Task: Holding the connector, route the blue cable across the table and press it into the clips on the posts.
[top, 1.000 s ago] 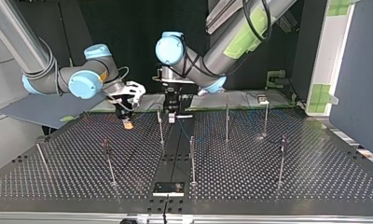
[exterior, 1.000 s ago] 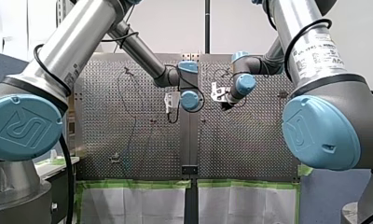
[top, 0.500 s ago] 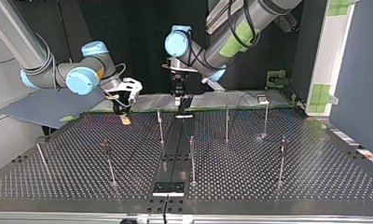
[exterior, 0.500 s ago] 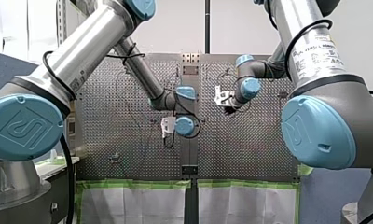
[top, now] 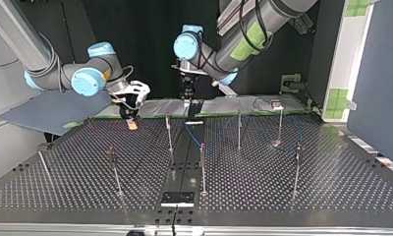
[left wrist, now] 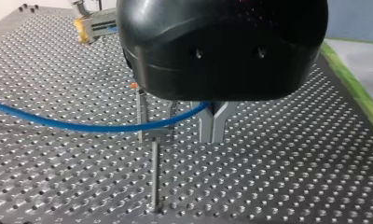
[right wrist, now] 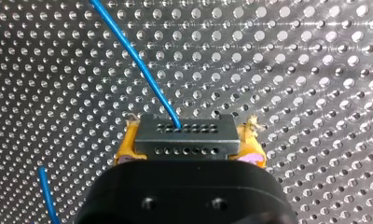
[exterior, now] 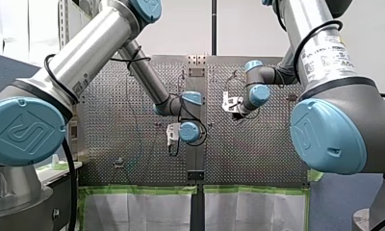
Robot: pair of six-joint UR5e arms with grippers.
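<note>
Clamping the grey connector (right wrist: 184, 135) from both sides, my right gripper (right wrist: 188, 148) has its yellow pads (right wrist: 123, 153) closed against the ends of the block. The rows of small holes on the block's face are turned towards the wrist. The blue cable (right wrist: 133, 51) leaves the upper row and runs straight off ahead of the gripper over the perforated table (right wrist: 306, 65). A second short stretch of it shows beside the gripper body. In the top view this gripper hangs low over the table in the upper left of the frame.

My left gripper (left wrist: 212, 125) has its metal fingers (left wrist: 204, 126) drawn together until only a seam shows between them. The cable enters them just under the black body, so it is pinched there. From the fingers the cable sags sideways and passes right over the clip (left wrist: 155, 132) on a thin post (left wrist: 154, 177) just beside them. Whether it sits in the clip I cannot tell. In the top view this gripper is at upper centre, with the cable dropping from it to the table. Wide blue loops lie among the upright posts (top: 239, 129) at the right of the frame.
</note>
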